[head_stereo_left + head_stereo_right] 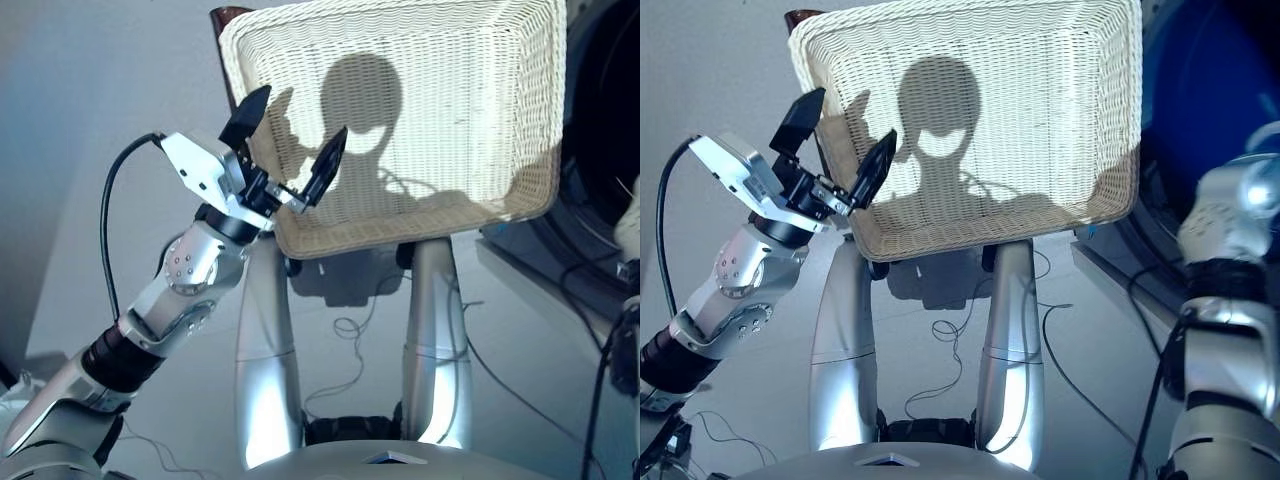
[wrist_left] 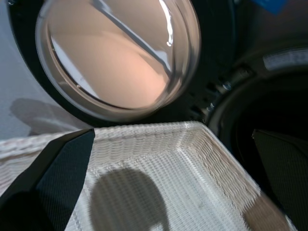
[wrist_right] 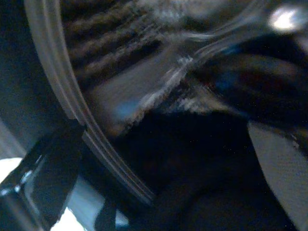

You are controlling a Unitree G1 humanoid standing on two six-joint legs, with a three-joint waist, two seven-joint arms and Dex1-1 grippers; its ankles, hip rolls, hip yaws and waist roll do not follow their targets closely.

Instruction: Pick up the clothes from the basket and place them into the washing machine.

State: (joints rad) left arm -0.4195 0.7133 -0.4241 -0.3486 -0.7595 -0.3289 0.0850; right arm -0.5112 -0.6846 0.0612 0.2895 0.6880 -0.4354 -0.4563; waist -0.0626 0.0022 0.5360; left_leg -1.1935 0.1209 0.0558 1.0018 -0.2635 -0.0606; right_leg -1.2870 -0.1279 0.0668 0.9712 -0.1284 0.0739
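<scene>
The cream-white woven wicker basket (image 1: 470, 60) shows no clothes. The left gripper (image 1: 290, 150) hovers over the basket's near-left corner, fingers apart, holding nothing. The right gripper's fingers: cannot tell. The dark washing machine drum opening (image 2: 269, 144) lies beyond the basket's far-right corner.

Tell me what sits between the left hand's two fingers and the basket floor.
Nothing. In the left eye view the left hand hangs open over the basket, whose woven floor is bare below it apart from shadow.

Pale grey floor (image 1: 80, 120) in bright light, with thin loose cables (image 1: 350, 330) trailing across it.
</scene>
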